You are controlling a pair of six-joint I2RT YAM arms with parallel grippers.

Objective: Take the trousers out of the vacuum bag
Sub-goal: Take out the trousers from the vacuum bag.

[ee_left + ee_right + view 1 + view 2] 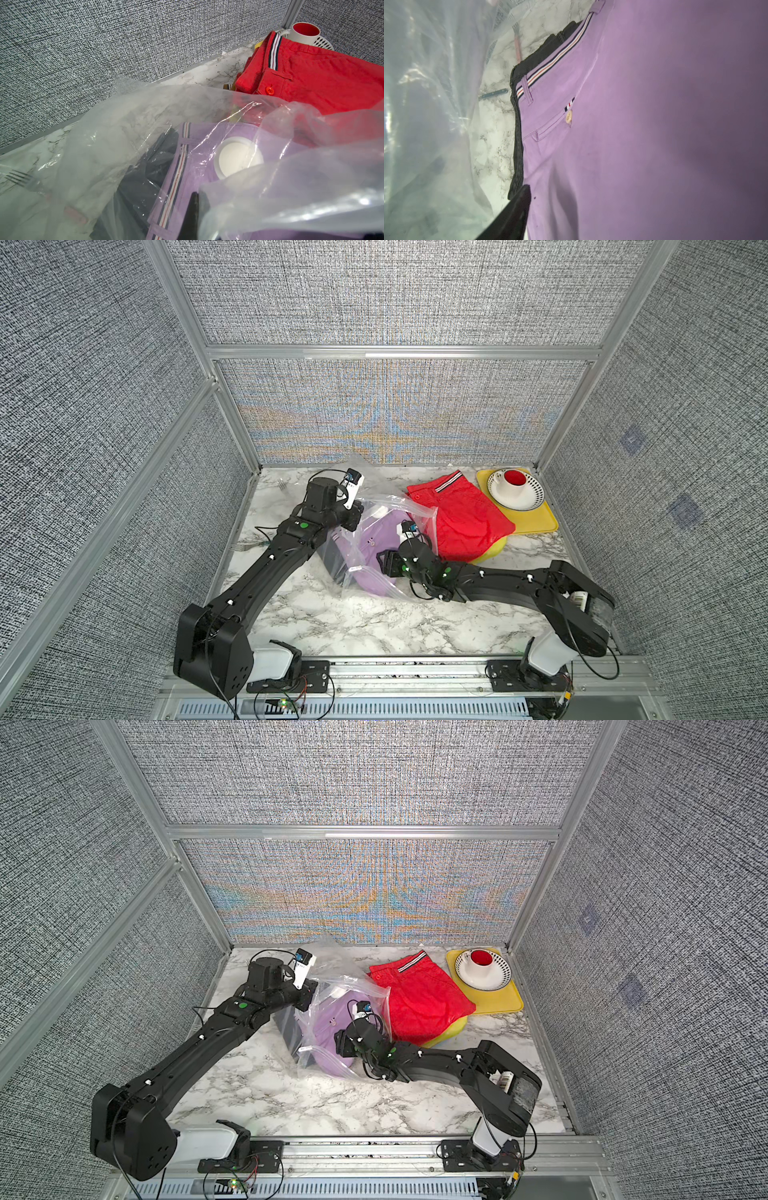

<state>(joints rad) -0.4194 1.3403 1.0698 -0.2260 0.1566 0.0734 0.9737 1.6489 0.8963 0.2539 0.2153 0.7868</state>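
In both top views the vacuum bag (386, 506) (357, 986) lies mid-table with the lilac trousers (374, 539) inside. The red trousers (461, 518) lie outside it, beside the yellow tray (536, 522), and the fingertips are hidden. The left wrist view shows the left gripper (195, 207) pinched shut on bag film. The right wrist view shows the right gripper (527, 193) against lilac cloth, but not how far open it is.

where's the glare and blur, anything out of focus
In both top views, rainbow moiré ripples over the back wall; in the left wrist view, glare streaks the vacuum bag, its near fold blurred; in the right wrist view, the lilac trousers blur near the lens.
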